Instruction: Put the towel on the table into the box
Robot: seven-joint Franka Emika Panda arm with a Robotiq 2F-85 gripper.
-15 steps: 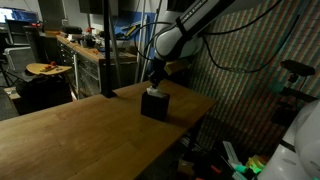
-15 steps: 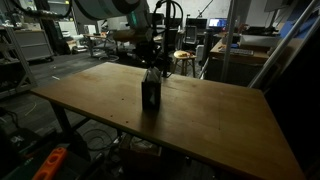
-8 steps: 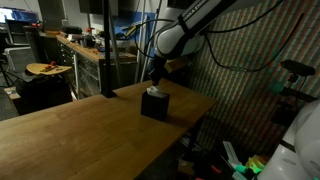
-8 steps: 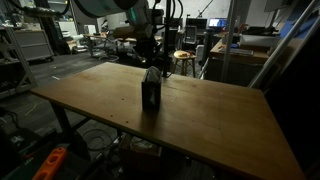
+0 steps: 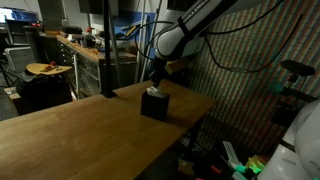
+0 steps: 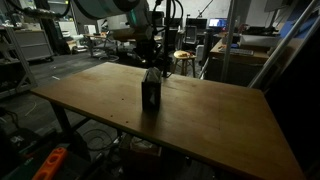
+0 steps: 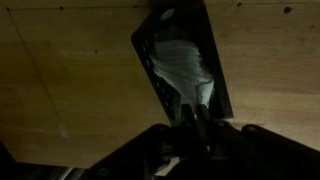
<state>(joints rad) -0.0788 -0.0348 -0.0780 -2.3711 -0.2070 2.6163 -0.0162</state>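
now towel (image 7: 185, 62) in box (image 7: 216, 68) (gripper (image 7: 195, 118) closed abv)

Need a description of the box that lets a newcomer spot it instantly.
Find the big light-wood table; near one edge, right under the arm's end effector, stands the box. It is small, black and cube-like, with a pale towel inside, and nothing else stands on that tabletop.

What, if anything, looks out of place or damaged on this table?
Nothing stands out. The box stands upright on the table. The towel lies bunched in it below the shut gripper. No spill or damage shows.
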